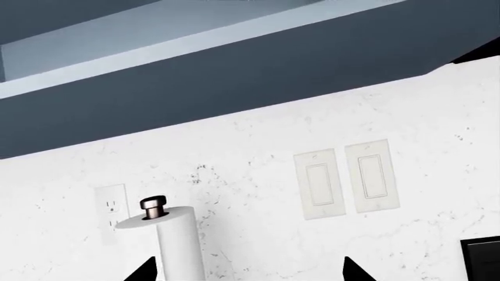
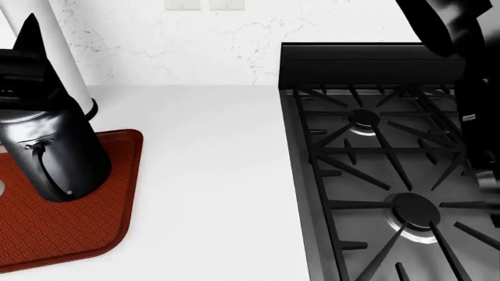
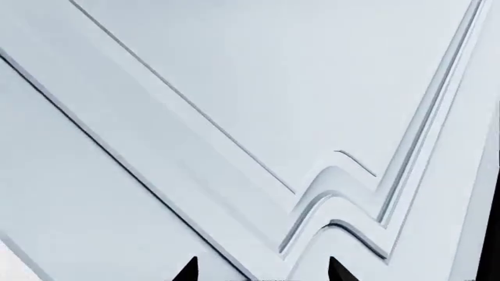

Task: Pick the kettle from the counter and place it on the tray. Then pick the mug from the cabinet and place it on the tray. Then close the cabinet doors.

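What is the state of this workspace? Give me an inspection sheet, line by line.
Surface: white counter, bare between the tray and the black gas stovetop.
Job's things: kettle stands on the red tray; mug not in view.
Clutter: paper towel roll on its holder, behind the tray.
Grippers: left gripper open, empty, facing the wall; right gripper open, empty, facing a pale cabinet door.
Cables: nothing seen.
Surroundings: marbled white wall with an outlet and two switches; dark cabinet underside above.
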Tool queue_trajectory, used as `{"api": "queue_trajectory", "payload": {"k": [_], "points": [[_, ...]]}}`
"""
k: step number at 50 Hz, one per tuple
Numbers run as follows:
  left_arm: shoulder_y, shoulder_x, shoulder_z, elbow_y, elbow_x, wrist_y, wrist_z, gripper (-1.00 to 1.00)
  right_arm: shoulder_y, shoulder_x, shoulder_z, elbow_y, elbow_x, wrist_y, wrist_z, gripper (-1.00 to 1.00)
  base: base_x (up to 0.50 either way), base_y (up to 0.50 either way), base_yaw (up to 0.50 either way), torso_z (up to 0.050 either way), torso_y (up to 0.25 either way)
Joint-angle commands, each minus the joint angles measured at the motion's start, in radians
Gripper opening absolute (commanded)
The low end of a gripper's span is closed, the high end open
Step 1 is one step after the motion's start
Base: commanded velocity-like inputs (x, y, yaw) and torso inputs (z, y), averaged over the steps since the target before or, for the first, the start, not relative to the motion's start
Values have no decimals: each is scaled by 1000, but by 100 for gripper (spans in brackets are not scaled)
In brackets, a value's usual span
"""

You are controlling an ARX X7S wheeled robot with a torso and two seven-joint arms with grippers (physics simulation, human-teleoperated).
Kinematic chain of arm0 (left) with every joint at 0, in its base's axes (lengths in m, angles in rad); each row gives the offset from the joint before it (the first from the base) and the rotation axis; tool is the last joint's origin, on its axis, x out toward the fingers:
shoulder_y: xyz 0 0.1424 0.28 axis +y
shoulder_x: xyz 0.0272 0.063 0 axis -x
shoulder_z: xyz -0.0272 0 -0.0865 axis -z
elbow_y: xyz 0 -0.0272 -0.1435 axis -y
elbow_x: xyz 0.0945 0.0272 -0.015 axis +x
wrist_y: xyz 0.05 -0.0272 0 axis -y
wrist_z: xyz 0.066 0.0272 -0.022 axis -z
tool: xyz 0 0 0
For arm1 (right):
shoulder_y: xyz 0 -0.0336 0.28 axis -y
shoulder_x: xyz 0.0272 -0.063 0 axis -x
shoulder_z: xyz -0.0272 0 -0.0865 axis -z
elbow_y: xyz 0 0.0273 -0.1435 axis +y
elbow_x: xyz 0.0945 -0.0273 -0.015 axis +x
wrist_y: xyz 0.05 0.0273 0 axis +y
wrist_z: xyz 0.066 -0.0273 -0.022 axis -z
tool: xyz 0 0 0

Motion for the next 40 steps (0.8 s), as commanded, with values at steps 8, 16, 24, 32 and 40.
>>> {"api": "queue_trajectory", "payload": {"k": [8,16,24,32,40], "points": [[-12,7,18,-1,10,-4,-3,100,-113,-84,-196,197,289,-85,-224,100,5,3,5,0,-11],[-16,10,27,-1,14,-6,-3,100,-83,-151,-186,369,260,-169,-276,100,5,5,6,0,-11],[-4,-8,9,6,-4,0,-9,100,-59,-208,-185,537,237,-251,-320,100,2,2,3,0,-11],[3,-22,-3,12,-21,5,-14,100,-31,-235,-235,665,283,-313,-302,100,0,0,0,0,-11],[-8,-25,1,10,-28,4,-15,100,-4,-233,-271,702,336,-312,-251,100,0,0,0,0,-8]]}}
